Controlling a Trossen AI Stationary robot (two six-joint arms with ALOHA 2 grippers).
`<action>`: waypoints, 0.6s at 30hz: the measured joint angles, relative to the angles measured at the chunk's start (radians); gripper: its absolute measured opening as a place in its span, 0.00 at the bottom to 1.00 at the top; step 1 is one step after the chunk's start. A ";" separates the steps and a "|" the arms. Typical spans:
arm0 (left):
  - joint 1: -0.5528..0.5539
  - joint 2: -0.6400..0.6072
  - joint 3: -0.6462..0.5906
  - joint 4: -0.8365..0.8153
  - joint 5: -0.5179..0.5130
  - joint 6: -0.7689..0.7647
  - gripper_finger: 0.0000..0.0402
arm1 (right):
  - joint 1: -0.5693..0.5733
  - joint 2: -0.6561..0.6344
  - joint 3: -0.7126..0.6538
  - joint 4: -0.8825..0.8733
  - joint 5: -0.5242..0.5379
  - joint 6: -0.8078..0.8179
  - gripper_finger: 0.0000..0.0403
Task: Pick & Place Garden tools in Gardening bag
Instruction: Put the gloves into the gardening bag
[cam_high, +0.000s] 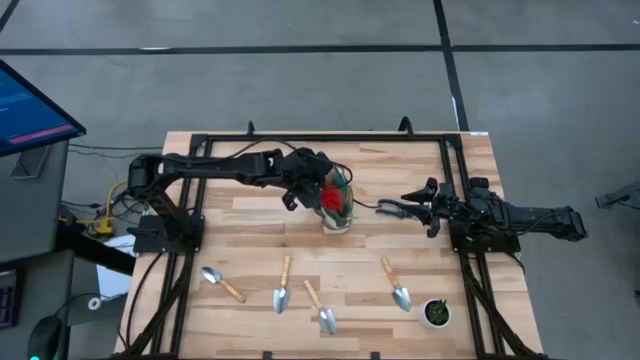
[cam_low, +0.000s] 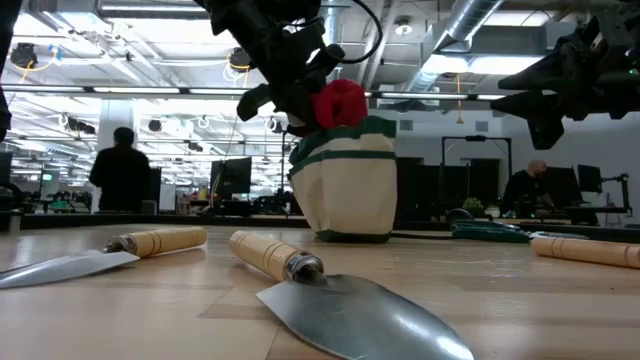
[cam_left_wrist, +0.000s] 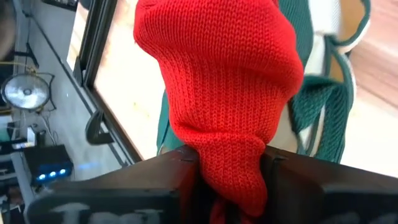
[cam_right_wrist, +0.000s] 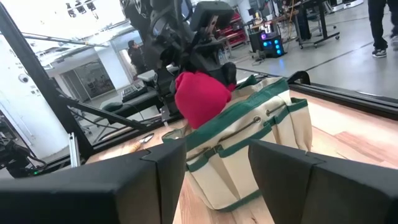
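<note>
Gardening bag: small beige fabric tote with dark green trim (cam_high: 338, 214), upright at table centre.
Red item: soft red knitted cloth (cam_left_wrist: 217, 87), hanging over the bag's mouth, at the centre of it.
Left gripper (cam_high: 322, 192): fingers pinched tight on the red cloth, just above the bag.
Right gripper (cam_high: 385, 209): at 3 o'clock of the bag, fingers parted, nothing between them.
Trowels: four wooden-handled, silver-headed tools, e.g. (cam_high: 283, 285), in a row at 6 o'clock of the bag.
Pot: small white round pot with green plant (cam_high: 435, 313), at 5 o'clock.

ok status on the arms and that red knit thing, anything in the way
Left gripper shut on red knitted glove, above beige green-trimmed fabric bag. Right gripper open beside bag, empty. Nothing blocking.
</note>
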 joint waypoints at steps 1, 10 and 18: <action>0.000 0.000 0.000 0.001 0.001 0.000 0.13 | 0.000 0.000 0.000 0.000 0.000 0.000 0.42; 0.001 0.000 0.000 0.029 0.000 0.001 0.18 | 0.000 0.000 0.000 0.000 0.000 -0.003 0.42; 0.001 0.000 0.000 0.040 0.024 0.001 0.34 | 0.000 0.000 0.000 0.000 0.000 -0.003 0.42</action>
